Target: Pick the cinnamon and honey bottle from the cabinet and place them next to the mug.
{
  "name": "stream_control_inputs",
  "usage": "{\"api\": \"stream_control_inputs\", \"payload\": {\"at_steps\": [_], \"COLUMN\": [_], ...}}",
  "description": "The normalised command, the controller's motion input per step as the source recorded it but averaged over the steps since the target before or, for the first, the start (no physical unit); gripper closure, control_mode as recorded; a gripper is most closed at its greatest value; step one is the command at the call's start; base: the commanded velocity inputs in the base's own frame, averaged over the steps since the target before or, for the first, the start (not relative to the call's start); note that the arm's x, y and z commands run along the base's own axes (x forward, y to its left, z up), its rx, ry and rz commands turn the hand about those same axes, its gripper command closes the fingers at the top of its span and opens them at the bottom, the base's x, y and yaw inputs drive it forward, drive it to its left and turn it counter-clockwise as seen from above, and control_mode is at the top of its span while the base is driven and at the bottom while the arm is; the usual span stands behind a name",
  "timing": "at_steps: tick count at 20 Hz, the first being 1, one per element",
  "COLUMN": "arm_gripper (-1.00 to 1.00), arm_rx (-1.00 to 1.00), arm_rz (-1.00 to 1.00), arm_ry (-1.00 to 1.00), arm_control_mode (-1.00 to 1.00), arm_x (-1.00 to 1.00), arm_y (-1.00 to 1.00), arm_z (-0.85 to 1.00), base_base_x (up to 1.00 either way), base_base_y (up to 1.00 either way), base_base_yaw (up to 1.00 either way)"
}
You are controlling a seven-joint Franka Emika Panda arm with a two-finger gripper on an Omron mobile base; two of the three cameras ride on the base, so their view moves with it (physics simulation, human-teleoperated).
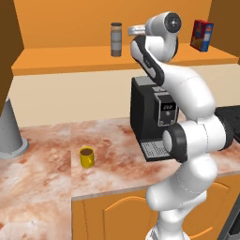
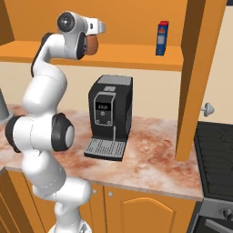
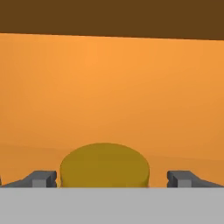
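Pincer wide, straddling honey bottle, orange-yellow lid.

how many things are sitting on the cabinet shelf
3: the cinnamon at left, the honey bottle mid-shelf behind the arm, a red and blue box at right. The arm may hide more.

The honey bottle sits mostly hidden behind the arm; its label, perhaps, is too small to tell.
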Motion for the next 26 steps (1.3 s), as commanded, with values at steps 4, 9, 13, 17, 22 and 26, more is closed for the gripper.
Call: {"api": "stream_control_inputs", "payload": {"at_steps": [4, 9, 13, 17, 22, 26], "arm_gripper": [1.00, 1.00, 1.00, 1.00, 1.00, 1.00], "arm_rx": [-0.01, 0.00, 0.00, 0.00, 0.00, 0.00], "arm_rz": [0.00, 0.00, 0.00, 0.00, 0.00, 0.00], "arm_ry": [0.04, 0.00, 0.00, 0.00, 0.00, 0.00], "arm_control_mode": [-1.00, -1.00, -1.00, -1.00, -1.00, -1.00], "arm_x": [-0.17, -0.01, 0.00, 0.00, 0.00, 0.00], "arm_y": [0.33, 0.01, 0.00, 0.00, 0.00, 0.00], "arm_z": [-0.11, 0.00, 0.00, 0.05, 0.65, 0.38], "base_base_x": [0.00, 0.00, 0.00, 0.00, 0.00, 0.00], "base_base_y": [0.00, 0.00, 0.00, 0.00, 0.00, 0.00], "base_base_yaw": [0.00, 0.00, 0.00, 0.00, 0.00, 0.00]}}
